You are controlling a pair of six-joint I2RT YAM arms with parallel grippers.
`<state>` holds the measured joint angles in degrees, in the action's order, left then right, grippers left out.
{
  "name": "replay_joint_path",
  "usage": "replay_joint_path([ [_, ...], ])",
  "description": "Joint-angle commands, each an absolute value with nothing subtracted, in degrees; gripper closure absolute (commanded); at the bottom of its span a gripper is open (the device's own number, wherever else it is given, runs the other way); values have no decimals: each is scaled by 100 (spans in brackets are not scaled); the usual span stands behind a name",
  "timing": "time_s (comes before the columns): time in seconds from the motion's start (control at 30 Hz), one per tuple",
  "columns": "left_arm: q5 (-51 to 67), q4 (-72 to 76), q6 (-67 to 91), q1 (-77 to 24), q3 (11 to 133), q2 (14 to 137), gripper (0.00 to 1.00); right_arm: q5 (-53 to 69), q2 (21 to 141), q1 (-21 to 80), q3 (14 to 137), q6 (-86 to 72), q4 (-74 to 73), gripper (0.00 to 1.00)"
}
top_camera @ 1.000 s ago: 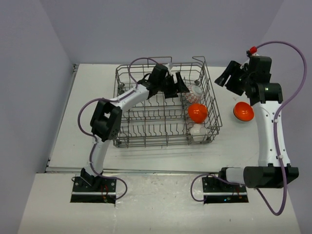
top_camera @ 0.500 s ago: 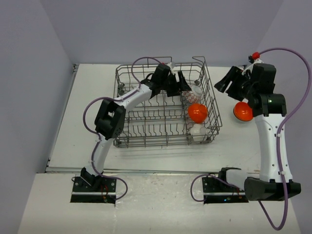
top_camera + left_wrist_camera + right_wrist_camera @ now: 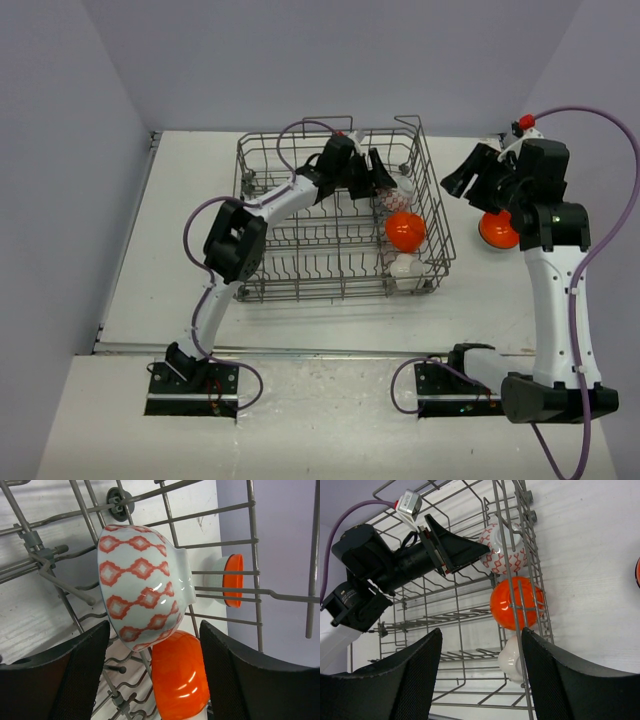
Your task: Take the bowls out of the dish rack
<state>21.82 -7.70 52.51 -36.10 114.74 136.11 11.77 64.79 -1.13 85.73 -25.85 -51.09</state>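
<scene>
The dish rack [image 3: 250, 290], a grey wire basket, sits in the middle of the desk [image 3: 150, 250] with its long axis running left to right. Three bowls stand in a row against its right wall, all tipped on edge among the upright tines [image 3: 70, 586]. Farthest is a white red-patterned bowl [image 3: 140, 585] covered in diamond chains. Next comes a glossy orange bowl [image 3: 516, 602] with its rounded outside uppermost, and nearest is a plain white bowl [image 3: 510, 660]. A second orange bowl [image 3: 497, 230] lies on the desk just right of the rack, apart from it.

The left arm [image 3: 235, 245] reaches over the rack from the left. The left jaws are spread wide and released, with the red-patterned bowl ahead of and between them. Its foot ring is turned to the right in the left wrist view. Rack wires cross close beside that bowl.

The right arm [image 3: 550, 270] holds the right jaws spread and empty above the desk, beyond the rack's right wall and near the second orange bowl. A purple cable [image 3: 610, 150] loops off the right arm.
</scene>
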Motion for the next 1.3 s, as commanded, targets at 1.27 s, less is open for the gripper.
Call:
replay_joint_path([
  [1.27, 2663, 1784, 6047, -3384, 10705, 13825, 45, 290, 7101, -44, 8025, -2953, -5221, 45],
])
